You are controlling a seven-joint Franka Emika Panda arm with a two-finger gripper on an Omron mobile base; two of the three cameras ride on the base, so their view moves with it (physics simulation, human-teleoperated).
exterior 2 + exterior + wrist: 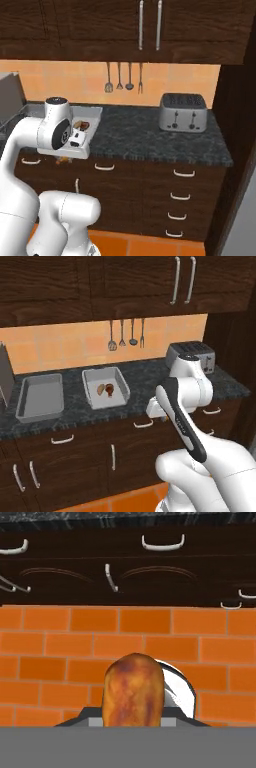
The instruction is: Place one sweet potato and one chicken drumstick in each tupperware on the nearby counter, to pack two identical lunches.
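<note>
While the hand view looks down at the orange brick-pattern floor (60,647), a browned orange piece (133,689) rises from the bottom centre of that frame, right where the finger tips belong. It is rounded at the top and mottled dark. The gripper is clenched on this piece; from this angle I cannot tell whether it is a sweet potato or a drumstick. Beside it, to the right, a shiny metal curved part (180,687) shows. Across the top of the hand view run dark wooden drawers (150,572) with silver handles.

Seen from the left base view, the counter (145,378) crosses the middle of the frame, and two grey containers sit on it. The left tupperware (41,396) lies at centre left, its inside bare. The right tupperware (105,387) lies just right of it, apart from it, and holds a sweet potato (101,389) and a chicken drumstick (109,389) side by side, touching. A toaster (191,356) stands at the upper right of that frame, and utensils (126,334) hang on the tiled wall above the containers. The white arm (185,406) bends in the lower right, in front of the drawers.

From the right base view, the arm's wrist covers part of the filled container at centre left.
</note>
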